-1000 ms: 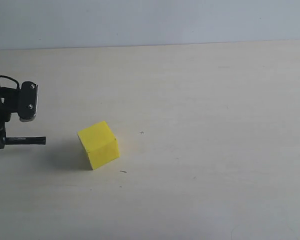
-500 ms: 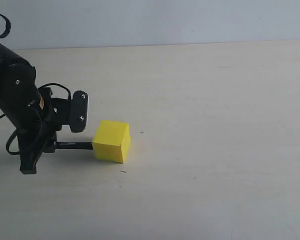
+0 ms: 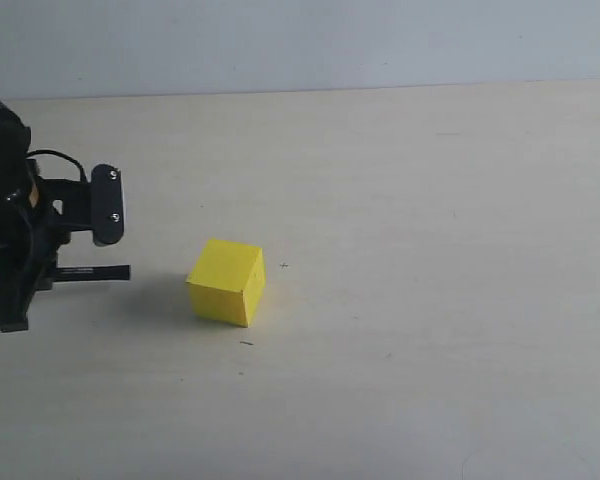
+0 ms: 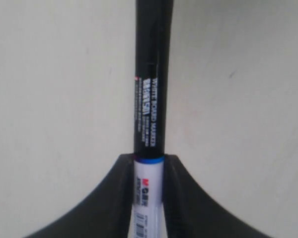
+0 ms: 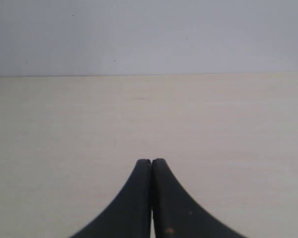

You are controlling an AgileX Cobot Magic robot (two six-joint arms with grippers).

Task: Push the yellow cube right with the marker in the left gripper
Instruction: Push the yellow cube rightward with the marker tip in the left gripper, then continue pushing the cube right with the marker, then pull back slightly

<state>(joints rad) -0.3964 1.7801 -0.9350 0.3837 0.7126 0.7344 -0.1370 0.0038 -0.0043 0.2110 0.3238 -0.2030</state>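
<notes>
My glossy black left gripper (image 4: 148, 159) is clamped on the marker (image 4: 149, 94), its curved jaws pinching the white barrel beside a thin blue ring. The slim black printed end lies level, pointing at the cube (image 3: 226, 282) but not touching it. The matte yellow cube sits left of centre on the smooth pale table (image 3: 430, 250). My right gripper (image 5: 151, 161) is closed on nothing.

Matt, smooth-faced yellow cube (image 3: 226, 282). Pale wood-look surface (image 3: 430, 200), matt w/ faint grain. Glossy blk plastic marker (image 4: 150, 89), printed label. Semi-matt blk plastic on left gripper (image 4: 149, 159).
</notes>
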